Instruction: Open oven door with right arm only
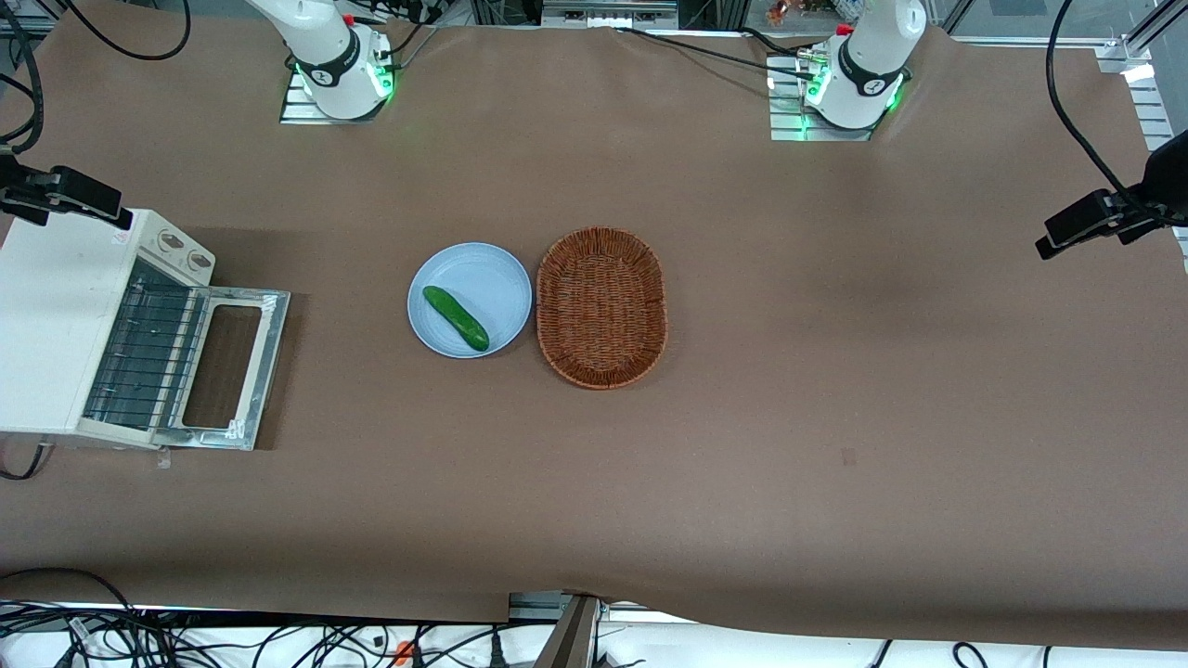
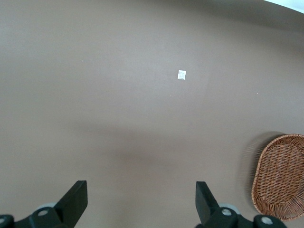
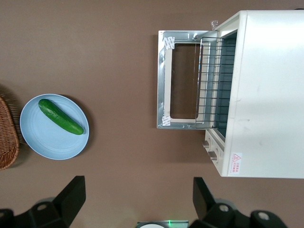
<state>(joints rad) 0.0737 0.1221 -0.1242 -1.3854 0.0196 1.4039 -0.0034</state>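
- Brown paper is covering the whole table, and the white toaster oven is sitting at the working arm's end of it, hard against that edge.
- The oven door is lying folded all the way down, flat on the brown surface in front of the oven, its glass pane facing up and the wire rack showing in the open mouth above it.
- The right arm is showing its gripper and its base in the front view, the base bolted near the edge farthest from that camera; its gripper is hanging high over the table, well apart from the door, looking straight down on oven and plate.
- The claw's two black fingers are standing spread wide, pinching nothing.
- A pale blue plate is resting around the middle of the table with a green cucumber lying across it, and a woven basket is sitting just beside the plate, toward the parked arm's end.
- To my eye the opening step is looking finished: the door is down as far as it can go and nothing is gripping it.
- What is remaining, I am guessing, is only for the arm to be keeping clear and settling at rest; no further pull on the handle seems called for.
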